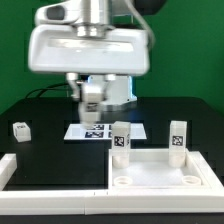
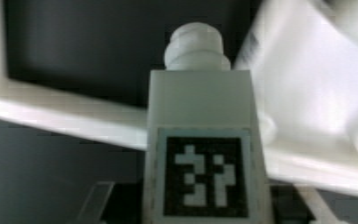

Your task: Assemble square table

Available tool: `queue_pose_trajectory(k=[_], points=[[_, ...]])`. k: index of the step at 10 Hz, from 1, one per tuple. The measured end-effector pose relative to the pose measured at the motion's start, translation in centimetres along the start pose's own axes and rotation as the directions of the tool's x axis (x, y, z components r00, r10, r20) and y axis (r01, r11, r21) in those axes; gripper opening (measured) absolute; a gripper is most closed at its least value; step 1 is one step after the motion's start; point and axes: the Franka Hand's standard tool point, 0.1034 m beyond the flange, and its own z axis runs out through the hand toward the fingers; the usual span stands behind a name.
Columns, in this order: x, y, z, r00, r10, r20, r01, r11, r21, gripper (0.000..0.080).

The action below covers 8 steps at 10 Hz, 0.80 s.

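My gripper (image 2: 208, 206) is shut on a white block leg (image 2: 202, 120) with a black-white tag. The leg's rounded peg points away from the wrist camera. In the exterior view the gripper (image 1: 92, 103) hangs above the back of the table with this leg (image 1: 92, 97) in it. The square table top (image 1: 165, 172) lies at the front right, rim up. Two tagged legs (image 1: 121, 140) (image 1: 178, 138) stand at its far corners. One loose leg (image 1: 20, 130) lies at the exterior view's left.
The marker board (image 1: 100, 130) lies under the gripper, behind the top. White border rails (image 1: 55, 185) run along the front left. In the wrist view a white raised edge (image 2: 51, 112) crosses behind the held leg; which part it is I cannot tell.
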Motion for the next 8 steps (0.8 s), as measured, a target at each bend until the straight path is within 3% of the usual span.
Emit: queue_pose_trajectory(k=[1, 2, 4, 7, 8], points=[[2.6, -1.4, 0.4, 0.998, 0.046, -0.048, -0.046, 0.999, 0.001, 0.029], [3.9, -2.7, 0.8, 0.997, 0.075, -0.023, -0.074, 0.997, 0.026, 0.029], [3.4, -2.0, 0.9, 0.998, 0.061, -0.025, -0.06, 0.998, 0.018, 0.029], [3.4, -2.2, 1.1, 0.997, 0.061, -0.038, -0.061, 0.998, 0.013, 0.029], [2.8, -3.3, 1.7, 0.993, 0.088, -0.083, -0.088, 0.996, -0.002, 0.029]])
